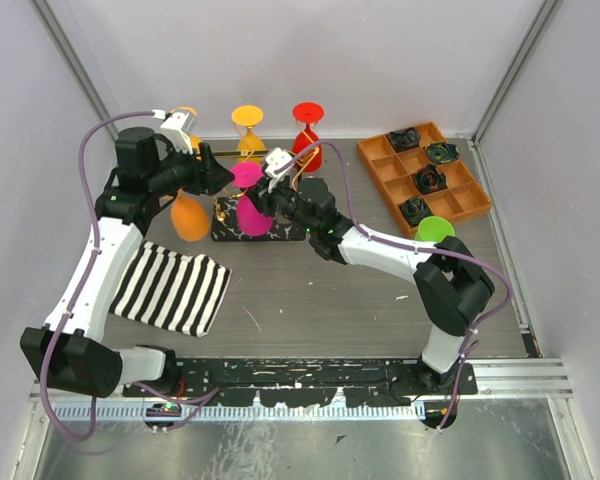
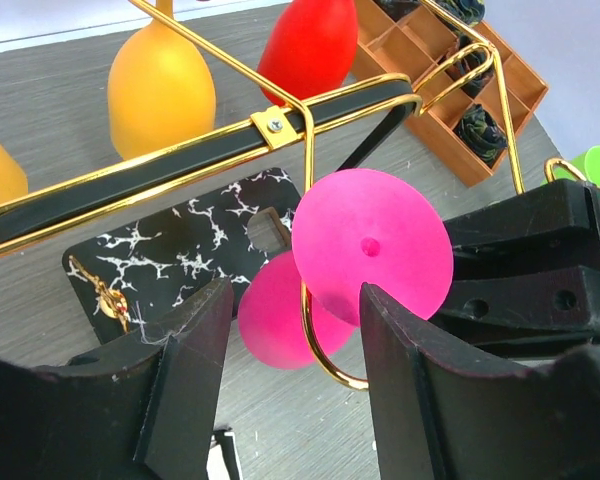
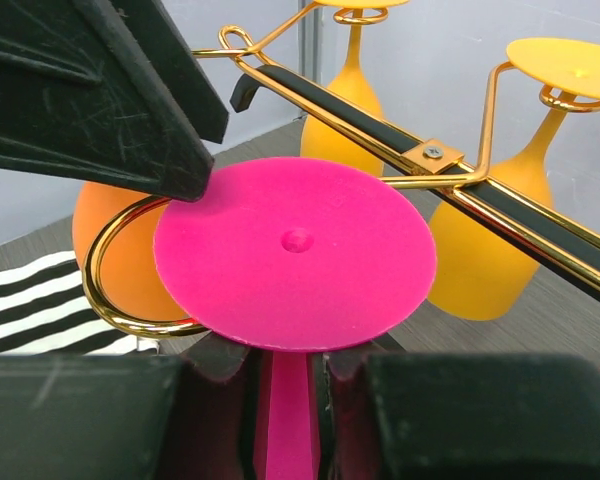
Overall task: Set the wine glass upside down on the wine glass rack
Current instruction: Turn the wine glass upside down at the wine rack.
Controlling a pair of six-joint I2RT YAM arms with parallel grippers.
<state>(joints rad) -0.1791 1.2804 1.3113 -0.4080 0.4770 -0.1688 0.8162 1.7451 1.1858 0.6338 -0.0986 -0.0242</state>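
The pink wine glass point(image 1: 250, 205) is upside down, foot up, at the front of the gold wine glass rack point(image 1: 215, 152). My right gripper point(image 1: 273, 203) is shut on its stem point(image 3: 290, 420), just under the foot point(image 3: 295, 250). The foot overlaps a gold scroll hook point(image 3: 105, 300) of the rack; whether the stem is inside the hook I cannot tell. My left gripper point(image 1: 220, 178) is open and empty, its fingers point(image 2: 190, 370) on either side of the hook and close to the foot point(image 2: 372, 245). The marbled base point(image 2: 180, 240) lies below.
An orange glass point(image 1: 189, 216), a yellow one point(image 1: 248, 122) and a red one point(image 1: 307, 118) hang on the rack. An orange compartment tray point(image 1: 460, 205) is at the back right, with a green cup point(image 1: 435, 229) near it. A striped cloth point(image 1: 170, 288) lies front left.
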